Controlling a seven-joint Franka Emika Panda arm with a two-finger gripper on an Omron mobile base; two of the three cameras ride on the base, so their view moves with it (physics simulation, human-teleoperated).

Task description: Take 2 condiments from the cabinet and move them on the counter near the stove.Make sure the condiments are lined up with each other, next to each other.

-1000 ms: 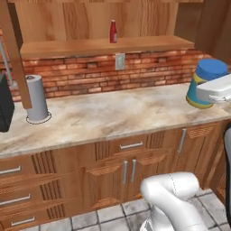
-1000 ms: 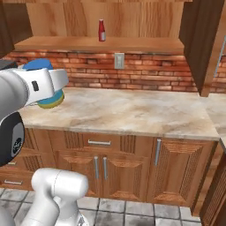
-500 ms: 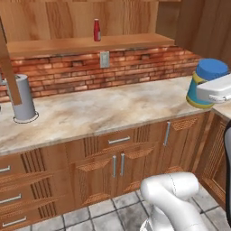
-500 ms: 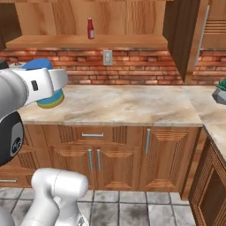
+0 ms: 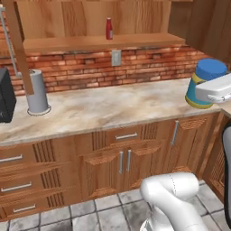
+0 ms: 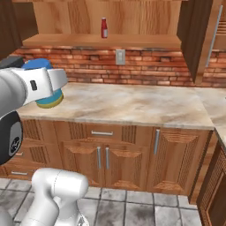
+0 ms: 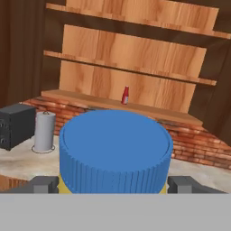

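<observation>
- Jar: squat yellow-bodied jar with ribbed blue lid and blue label band [image 7: 115, 151] sitting between the finger tips of the two-finger gripper [image 7: 115, 185], carried above the floor in front of the beige marbled stone worktop [image 5: 113, 106], not resting on it.
- Jaws standing wide, one tip showing at each side of the lid in the hand view; judging by that and the jar hanging off the white arm in both base views, pinching the jar across its full width.
- Slim red bottle with pale cap [image 5: 108, 29] standing upright on the plank shelf of the brown wood-grain wall cabinet [image 5: 101, 43], well apart from the jar and not yet fetched.
- Grey paper towel roll [image 5: 37, 92] standing on the worktop beside a dark boxy microwave [image 5: 6, 101].
- Stove: not identifiable here, so no judging of nearness yet.
- Risking a slip: gripping so wide a body leaves little margin, and a swing or jolt of the base could tilt or drop the jar.
- Risking a knock against the worktop edge if lowering too early.
- Risking a poor line-up: setting this jar down without room beside it would leave the red bottle no adjacent spot.
</observation>
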